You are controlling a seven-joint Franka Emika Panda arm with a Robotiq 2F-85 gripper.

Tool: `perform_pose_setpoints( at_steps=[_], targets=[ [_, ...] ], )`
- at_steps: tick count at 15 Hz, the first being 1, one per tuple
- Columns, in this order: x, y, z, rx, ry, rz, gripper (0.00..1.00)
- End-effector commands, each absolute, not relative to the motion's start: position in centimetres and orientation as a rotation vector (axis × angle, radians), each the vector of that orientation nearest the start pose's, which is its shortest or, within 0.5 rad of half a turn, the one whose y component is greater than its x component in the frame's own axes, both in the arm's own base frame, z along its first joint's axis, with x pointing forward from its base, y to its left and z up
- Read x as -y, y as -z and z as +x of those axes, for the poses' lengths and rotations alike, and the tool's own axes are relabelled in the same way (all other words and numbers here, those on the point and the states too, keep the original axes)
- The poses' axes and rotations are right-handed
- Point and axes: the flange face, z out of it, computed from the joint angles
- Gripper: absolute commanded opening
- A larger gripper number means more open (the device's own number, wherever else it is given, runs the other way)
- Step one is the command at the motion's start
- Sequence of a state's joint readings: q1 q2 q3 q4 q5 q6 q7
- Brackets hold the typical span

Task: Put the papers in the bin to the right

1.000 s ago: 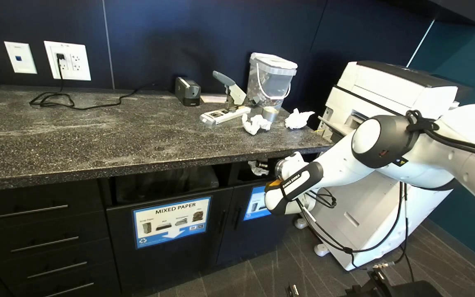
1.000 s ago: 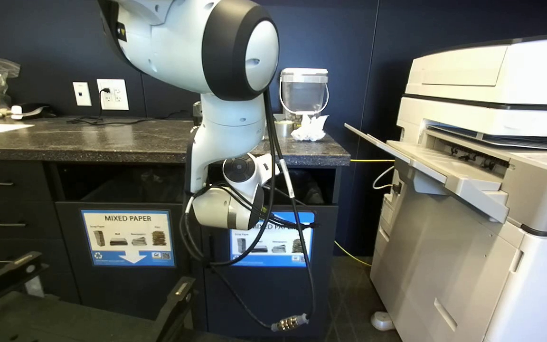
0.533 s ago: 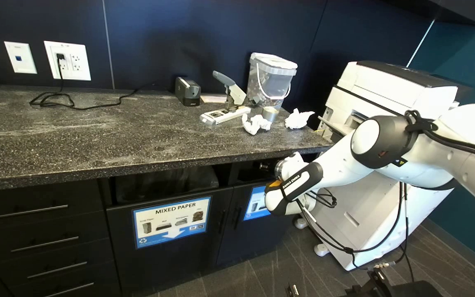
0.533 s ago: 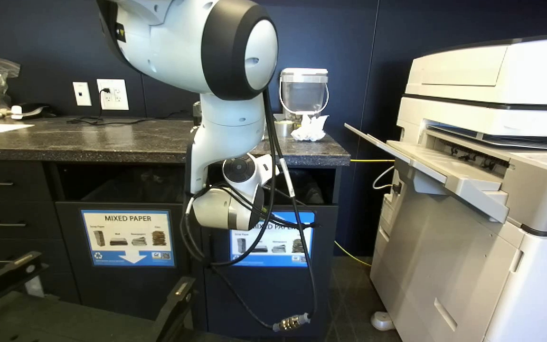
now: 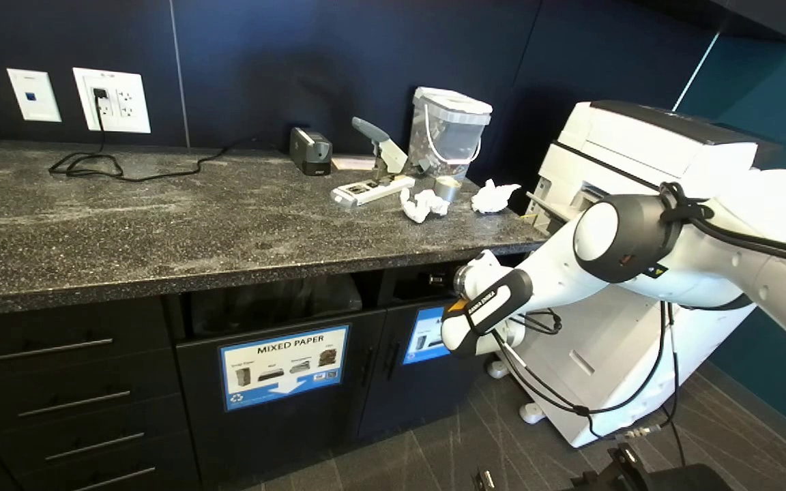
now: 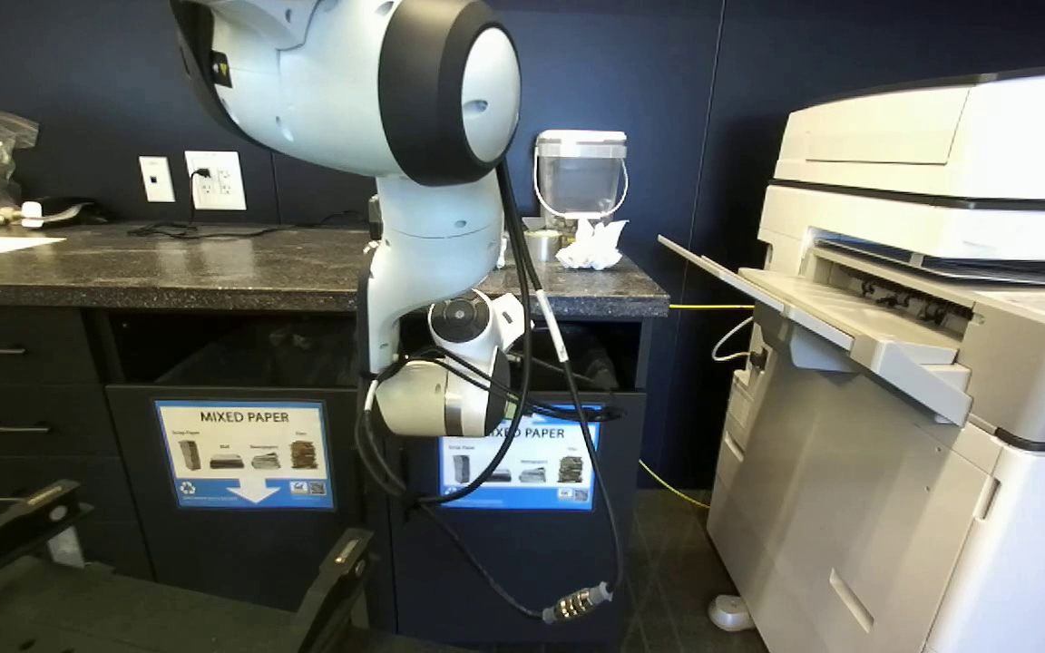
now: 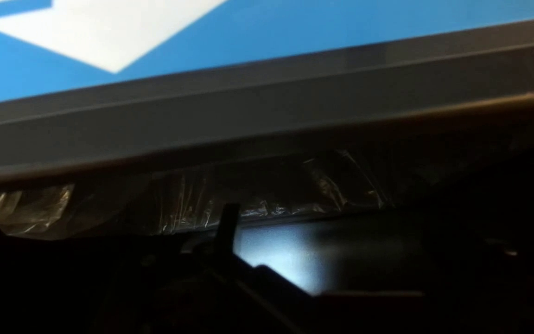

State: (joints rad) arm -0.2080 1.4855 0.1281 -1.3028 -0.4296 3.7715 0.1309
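One white paper ball (image 5: 424,206) sits on the bench (image 5: 195,225), near its right end. It is lumpy, with a curl poking up on the side toward the stapler (image 5: 393,158), and it is right by a small round tin (image 5: 447,189). Another white paper ball (image 5: 494,198) sits closer to the bench's right edge. That one is crinkly, with pointy bits sticking out.

Your bin (image 5: 420,399) is under the bench's right end. It has a dark front with a blue and white sign (image 5: 424,339). In the wrist view you can see its rim (image 7: 267,109) and a shiny, see-through bag (image 7: 336,185) inside.

Your arm (image 5: 563,269) bends down in front of the bench, lower than its front edge. Its wrist (image 5: 502,300) is turned in at the bin's opening. Your hand (image 5: 434,279) pokes into the dark gap there and is mostly hidden. You can't tell if its fingers are spread or pressed together, because it is too dark.

A clear tub (image 5: 444,129) with a white lid stands behind the tin. Farther left, near the bench's back edge, is a dark box (image 5: 311,153). A big white printer (image 5: 638,150) stands past the bench's right edge.
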Motion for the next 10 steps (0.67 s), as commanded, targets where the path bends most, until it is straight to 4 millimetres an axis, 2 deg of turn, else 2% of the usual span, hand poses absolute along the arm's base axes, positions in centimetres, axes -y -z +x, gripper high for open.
perform_pose_setpoints(
  at_steps=[1,7,10],
  targets=[
    [2.9,1.8,67.6,0.205,1.431,-2.682,1.0],
    [3.9,-1.2,67.7,0.269,1.289,-2.823,1.0],
    [4.3,-2.2,66.3,0.319,1.059,-2.932,1.0]
  ],
)
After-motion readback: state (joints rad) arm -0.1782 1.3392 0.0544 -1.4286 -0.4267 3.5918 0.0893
